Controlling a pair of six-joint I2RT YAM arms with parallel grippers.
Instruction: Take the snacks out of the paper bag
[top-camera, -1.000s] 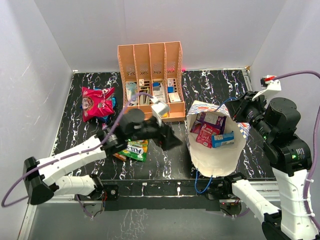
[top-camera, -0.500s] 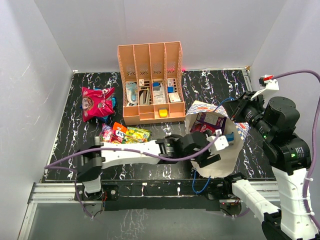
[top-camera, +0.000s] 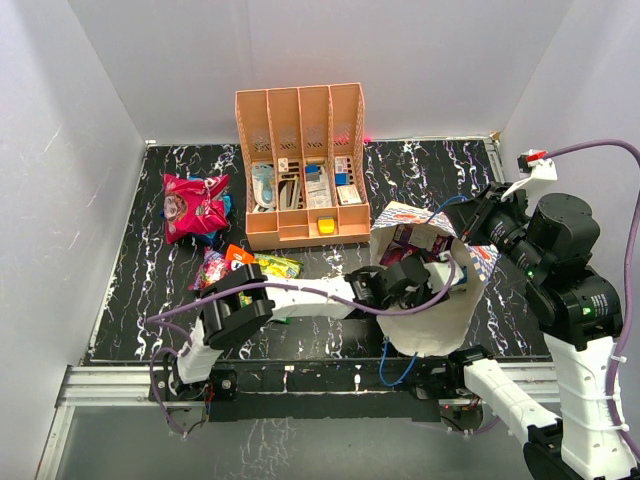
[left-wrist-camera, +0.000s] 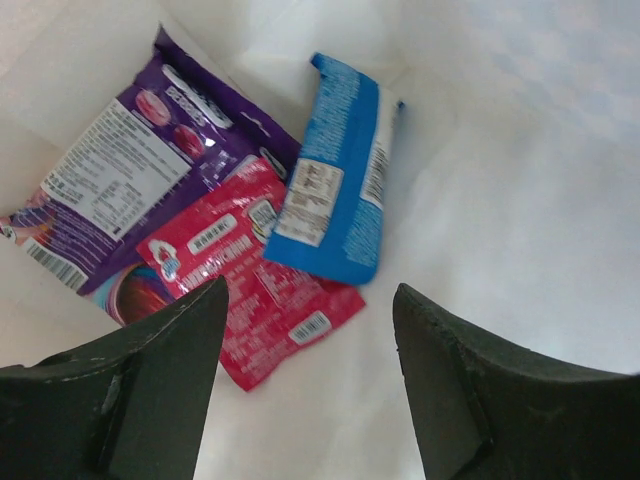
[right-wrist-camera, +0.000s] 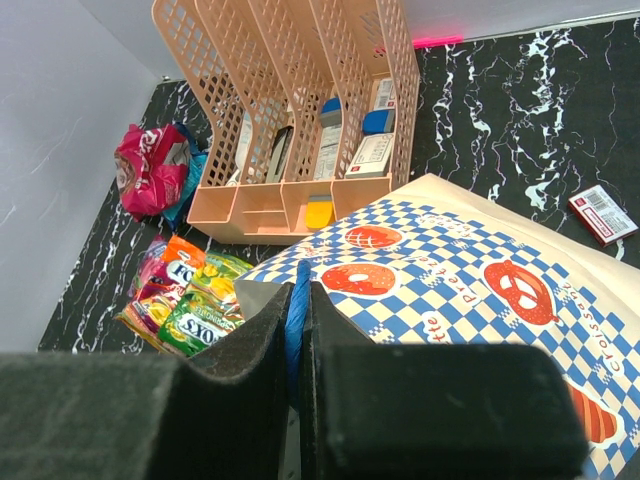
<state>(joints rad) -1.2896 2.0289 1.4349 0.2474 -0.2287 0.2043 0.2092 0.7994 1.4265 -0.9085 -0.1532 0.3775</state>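
Now left claw (left-wrist-camera: 307, 300) gapes wide over snacks (left-wrist-camera: 332, 180).

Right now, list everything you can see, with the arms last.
Bag: one, white with blue-red pattern, right of centre.
Purple packet: one, inside bag.
Pink packet: one, inside bag.
Blue packet: one, inside bag.
Loose packets: several, orange, green, pink, table left of bag.
Packet heap: one, pink-red, far left.
Organizer: one, orange, back centre.
Box: one, red, table beside bag.
Left gripper: black, open, inside bag.
Right gripper: black, shut on blue handle.
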